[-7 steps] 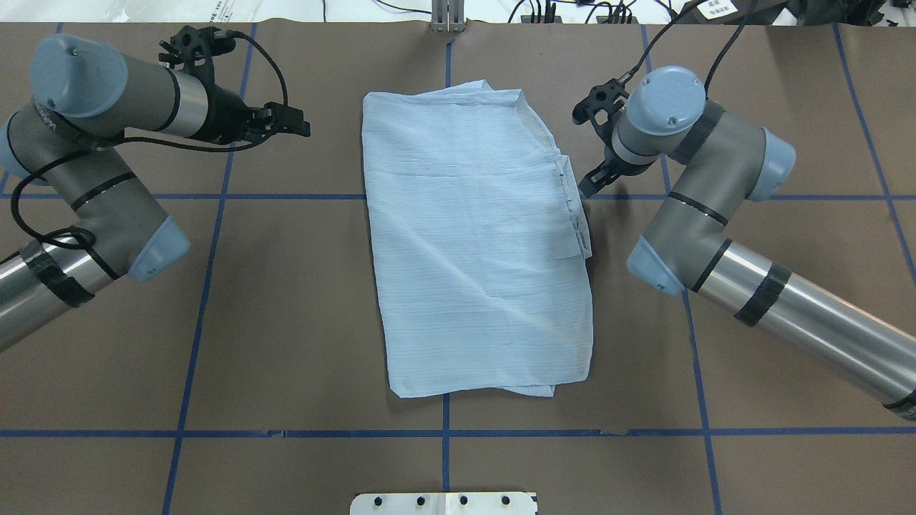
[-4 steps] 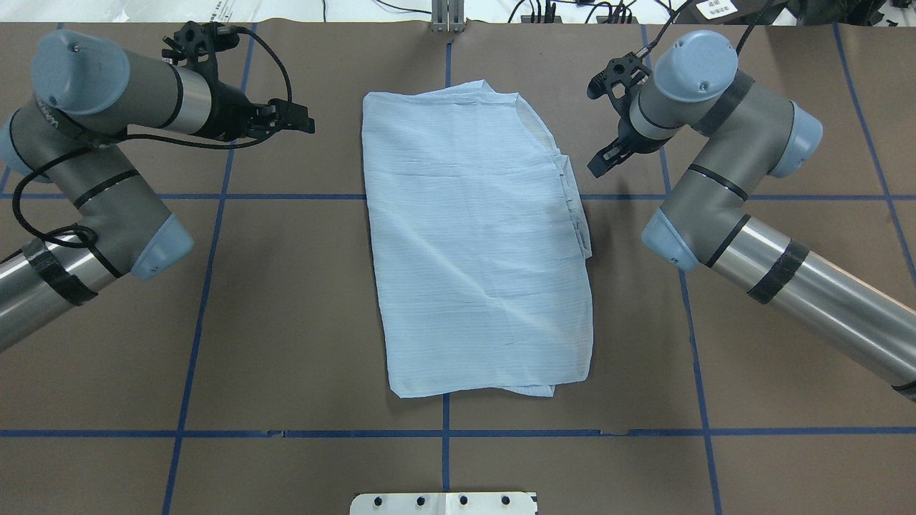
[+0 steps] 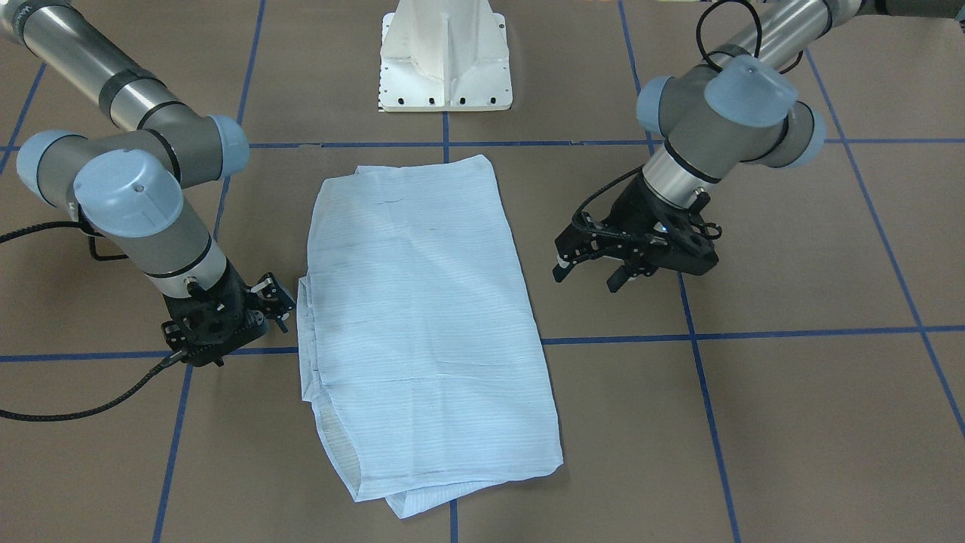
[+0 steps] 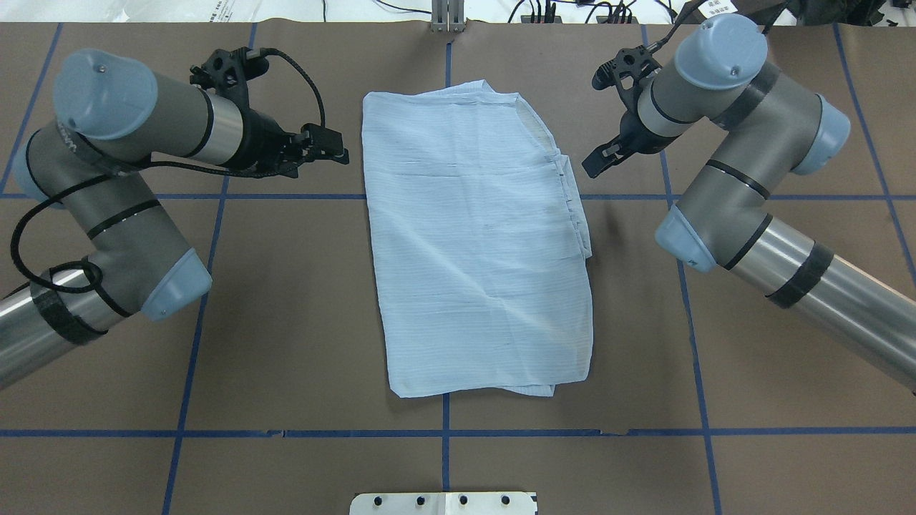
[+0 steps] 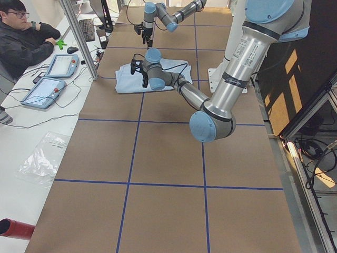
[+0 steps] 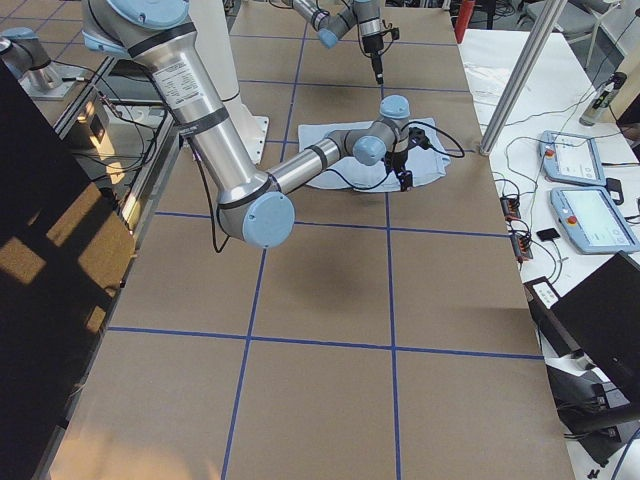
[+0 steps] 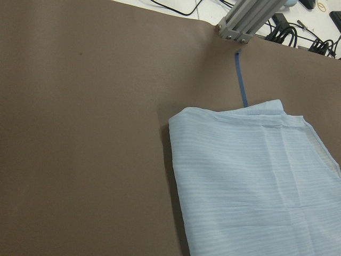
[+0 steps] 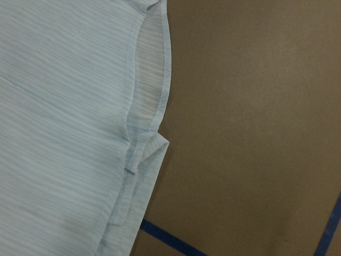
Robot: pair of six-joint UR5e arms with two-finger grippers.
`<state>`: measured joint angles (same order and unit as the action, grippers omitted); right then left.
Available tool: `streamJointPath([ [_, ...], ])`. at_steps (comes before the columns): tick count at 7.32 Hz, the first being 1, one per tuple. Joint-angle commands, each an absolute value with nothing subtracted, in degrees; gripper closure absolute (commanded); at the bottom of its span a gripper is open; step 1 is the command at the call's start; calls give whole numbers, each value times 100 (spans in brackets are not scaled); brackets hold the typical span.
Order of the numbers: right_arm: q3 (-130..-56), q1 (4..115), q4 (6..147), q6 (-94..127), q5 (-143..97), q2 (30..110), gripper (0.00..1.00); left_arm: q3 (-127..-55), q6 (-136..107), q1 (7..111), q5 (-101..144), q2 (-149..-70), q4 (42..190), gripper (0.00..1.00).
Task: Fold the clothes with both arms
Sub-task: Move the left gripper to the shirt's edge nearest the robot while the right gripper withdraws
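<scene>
At the bottom edge of the overhead view sits the white pedestal base (image 4: 444, 503). Beyond it, the brown tabletop (image 4: 286, 322) is crossed by blue tape lines (image 4: 286, 433). The light blue shirt (image 4: 479, 250) lies flat in the centre of the frame, folded into a rough rectangle that runs lengthwise away from the robot, with layered edges showing along its right side. Further up, the left claw (image 4: 336, 152) hovers just beside the shirt's left edge, fingers spread and holding nothing. The right claw (image 4: 592, 166) hangs just off the right edge, fingers wide apart and empty.
</scene>
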<state>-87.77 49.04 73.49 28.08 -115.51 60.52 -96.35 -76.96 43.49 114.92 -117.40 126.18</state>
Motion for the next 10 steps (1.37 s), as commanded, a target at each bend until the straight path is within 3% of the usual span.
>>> streamJointPath([
  [1, -9715, 4904, 7313, 3792, -11819, 6737, 0, -10735, -8565, 3364, 10895, -11288, 11877, 0],
  [3, -10342, 4817, 7286, 4810, -12084, 7240, 0, -11126, -9418, 2378, 10234, -11285, 11304, 0],
  [6, -10783, 4729, 7277, 5474, -12305, 7540, 0, -10987, -9975, 1479, 9845, -11373, 10699, 2],
  [10, -10819, 4720, 7277, 5502, -12322, 7541, 0, -10415, -9984, 1389, 9800, -11654, 10670, 7],
])
